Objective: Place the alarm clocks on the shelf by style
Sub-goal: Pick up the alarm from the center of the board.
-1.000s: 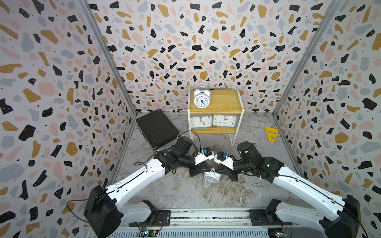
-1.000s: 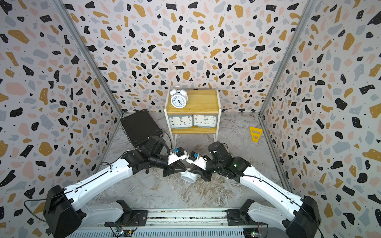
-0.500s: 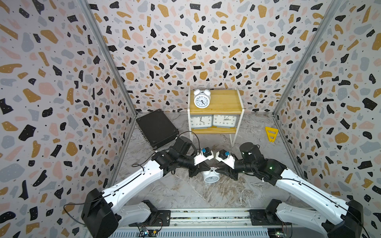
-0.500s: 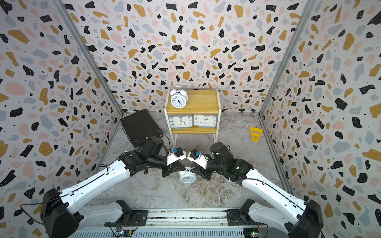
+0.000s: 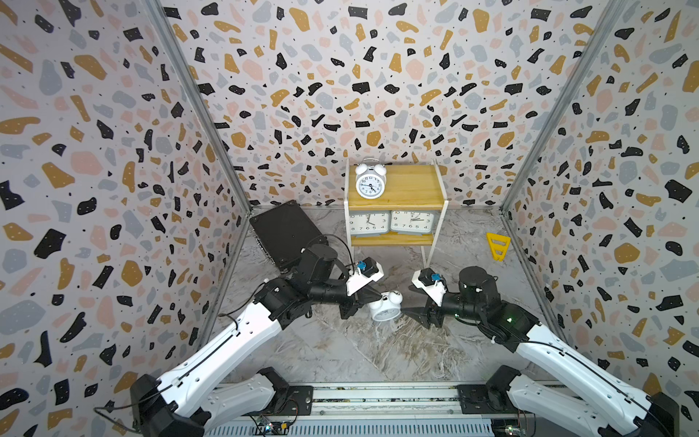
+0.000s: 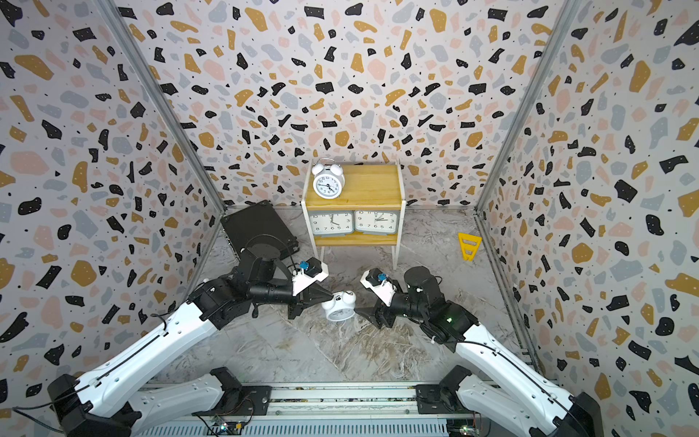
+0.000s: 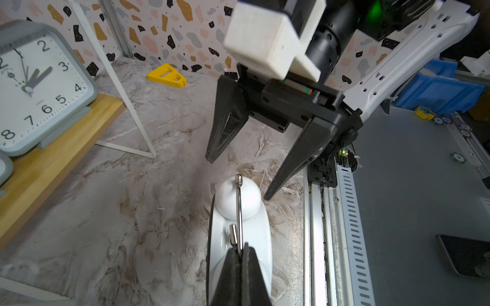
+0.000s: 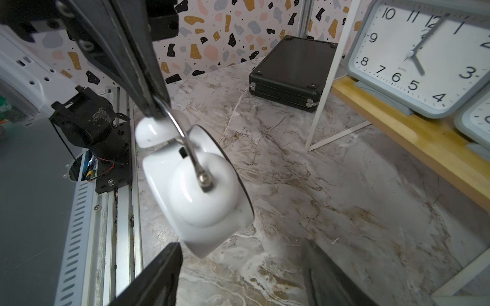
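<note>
Alarm clocks are almost all put away. A grey clock [image 5: 368, 223] and its grey twin [image 5: 412, 222] stand side by side on the low board of the shelf [image 5: 412, 185]. One round white clock [image 5: 370, 184] stands on the top board. The last white clock [image 5: 384, 307] is off the shelf, low over the worktop [image 5: 359, 352]. It hangs by its wire handle from the left gripper [image 7: 240, 250], which is pinched tight on it. The right gripper [image 7: 238, 178] is wide open beside it, holding nothing. One job looks left: put this clock up top.
</note>
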{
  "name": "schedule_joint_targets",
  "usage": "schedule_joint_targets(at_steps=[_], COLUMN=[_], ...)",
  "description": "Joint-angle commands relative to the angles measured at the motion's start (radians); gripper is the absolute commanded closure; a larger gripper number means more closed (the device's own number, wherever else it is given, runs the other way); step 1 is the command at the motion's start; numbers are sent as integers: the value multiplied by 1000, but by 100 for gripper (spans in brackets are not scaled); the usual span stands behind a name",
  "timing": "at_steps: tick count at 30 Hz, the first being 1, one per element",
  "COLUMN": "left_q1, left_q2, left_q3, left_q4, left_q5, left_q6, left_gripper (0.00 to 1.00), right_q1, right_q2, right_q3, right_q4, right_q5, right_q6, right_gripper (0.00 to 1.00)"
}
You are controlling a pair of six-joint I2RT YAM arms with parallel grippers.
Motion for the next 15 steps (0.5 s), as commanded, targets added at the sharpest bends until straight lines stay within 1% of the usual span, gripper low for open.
schedule_joint_targets(at_steps=[1,5,11,15], left_q1=[4,4,5,4], left_q2=[-4,10,30,28], left_q3=[53,63,74,75], left_q4=[23,20,0,0], left_q5=[99,124,178,186], left_q6=[1,4,16,16], left_gripper=[100,100,100,100], right_q1=[-5,-5,-5,-5], right_q2=[-6,16,23,26], right_q3=[6,14,19,22], right_q4=[54,54,47,34], right_q5=[-64,-147,-160,-233], right_q6=[21,13,-4,-22], right_gripper=[24,24,23,23])
